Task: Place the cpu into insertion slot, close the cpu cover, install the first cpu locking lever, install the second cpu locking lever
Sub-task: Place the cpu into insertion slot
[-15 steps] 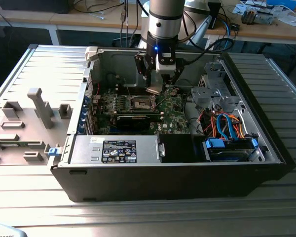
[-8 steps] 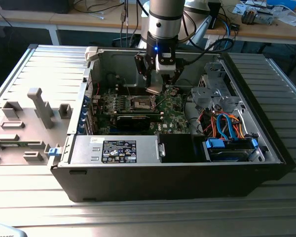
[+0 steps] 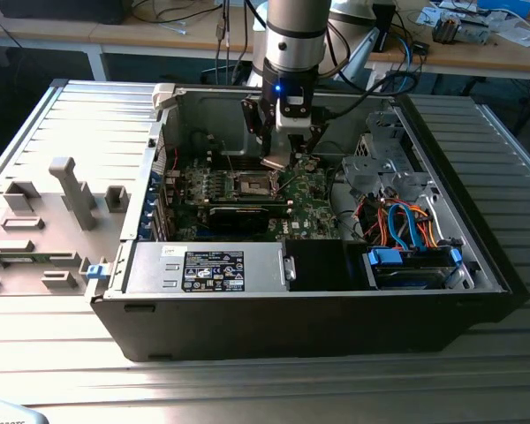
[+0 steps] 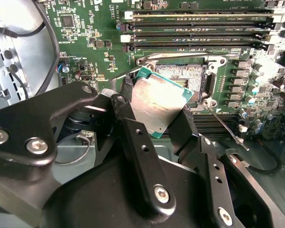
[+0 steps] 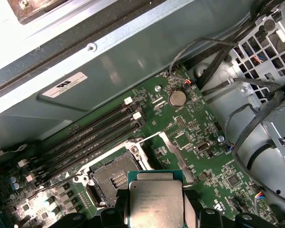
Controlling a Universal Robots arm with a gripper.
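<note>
Second wrist view: black gripper [image 4: 154, 118] clamped on silver-grey square cpu [image 4: 156, 99] could seat it skewed in the nearby metal-framed insertion slot [image 4: 183, 76].

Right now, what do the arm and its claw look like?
The arm is a silver-grey cylinder with a black band and a blue light at the wrist. The claw is matte black, its fingers flat bars with small holes, joined by silver screws.
</note>
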